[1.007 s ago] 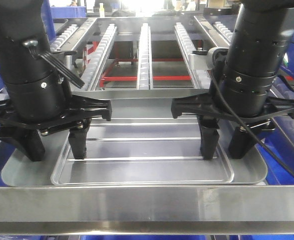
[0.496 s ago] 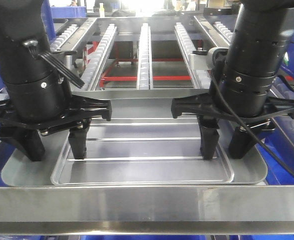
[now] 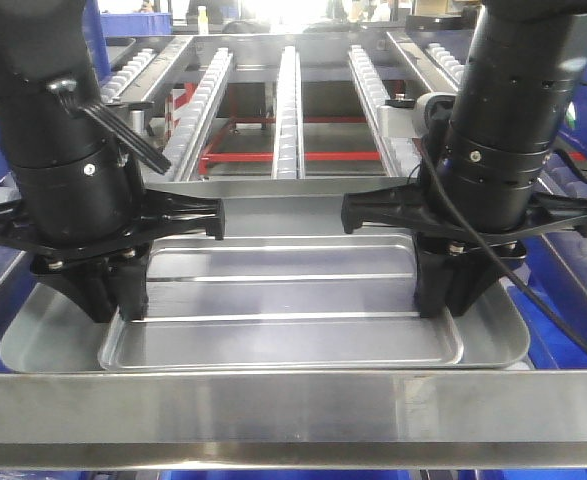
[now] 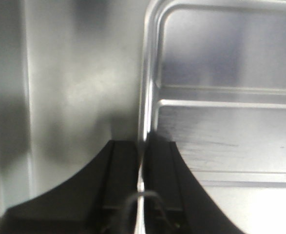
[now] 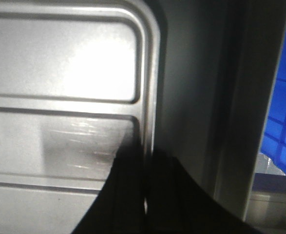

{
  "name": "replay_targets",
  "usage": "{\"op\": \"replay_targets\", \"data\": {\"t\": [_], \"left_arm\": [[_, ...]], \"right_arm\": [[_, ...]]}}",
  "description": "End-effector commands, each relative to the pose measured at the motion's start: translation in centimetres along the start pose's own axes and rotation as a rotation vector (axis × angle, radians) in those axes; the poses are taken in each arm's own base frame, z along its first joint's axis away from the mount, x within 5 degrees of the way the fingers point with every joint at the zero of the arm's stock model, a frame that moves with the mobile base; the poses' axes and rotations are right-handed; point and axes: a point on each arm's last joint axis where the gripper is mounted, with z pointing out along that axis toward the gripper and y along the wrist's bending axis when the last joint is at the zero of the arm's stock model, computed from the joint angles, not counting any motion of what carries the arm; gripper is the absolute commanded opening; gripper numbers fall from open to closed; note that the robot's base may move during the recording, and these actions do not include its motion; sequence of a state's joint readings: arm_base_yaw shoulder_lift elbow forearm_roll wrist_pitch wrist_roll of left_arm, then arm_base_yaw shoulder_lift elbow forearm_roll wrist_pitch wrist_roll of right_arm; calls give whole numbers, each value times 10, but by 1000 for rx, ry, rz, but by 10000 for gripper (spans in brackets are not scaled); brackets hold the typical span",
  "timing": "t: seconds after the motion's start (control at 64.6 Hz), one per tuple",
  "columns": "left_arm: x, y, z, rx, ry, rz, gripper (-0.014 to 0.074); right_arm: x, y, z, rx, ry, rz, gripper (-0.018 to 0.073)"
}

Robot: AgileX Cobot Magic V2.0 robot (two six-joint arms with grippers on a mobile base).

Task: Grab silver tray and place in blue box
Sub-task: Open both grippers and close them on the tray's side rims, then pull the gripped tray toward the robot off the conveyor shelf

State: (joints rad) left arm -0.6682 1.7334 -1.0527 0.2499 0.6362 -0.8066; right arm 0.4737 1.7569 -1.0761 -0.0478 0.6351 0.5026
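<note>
The silver tray [image 3: 293, 340] lies across the lower middle of the front view, its long axis running left to right. It is shallow, with rounded corners, a sloped rim and two lengthwise ridges. The left hand [image 3: 123, 305] and right hand [image 3: 448, 300] each pinch a raised edge at its short ends.
</note>
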Motion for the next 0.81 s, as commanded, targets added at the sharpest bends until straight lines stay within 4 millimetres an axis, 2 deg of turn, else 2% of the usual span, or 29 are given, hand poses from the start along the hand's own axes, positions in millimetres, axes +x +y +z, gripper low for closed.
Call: {"op": "replay_targets", "data": {"t": [0.0, 0.573, 0.65, 0.79], "left_arm": [[-10, -6, -18, 50, -70, -9, -14], [-10, -6, -19, 48, -72, -5, -13], [-10, -5, -23, 48, -75, -7, -13], [-9, -1, -43, 57, -81, -33, -13]], "right_arm": [[-10, 4, -16, -32, -78, -10, 49], [-10, 6, -17, -52, -77, 15, 49], [-12, 7, -23, -49, -67, 35, 51], [-13, 9, -44, -72, -109, 59, 59]]}}
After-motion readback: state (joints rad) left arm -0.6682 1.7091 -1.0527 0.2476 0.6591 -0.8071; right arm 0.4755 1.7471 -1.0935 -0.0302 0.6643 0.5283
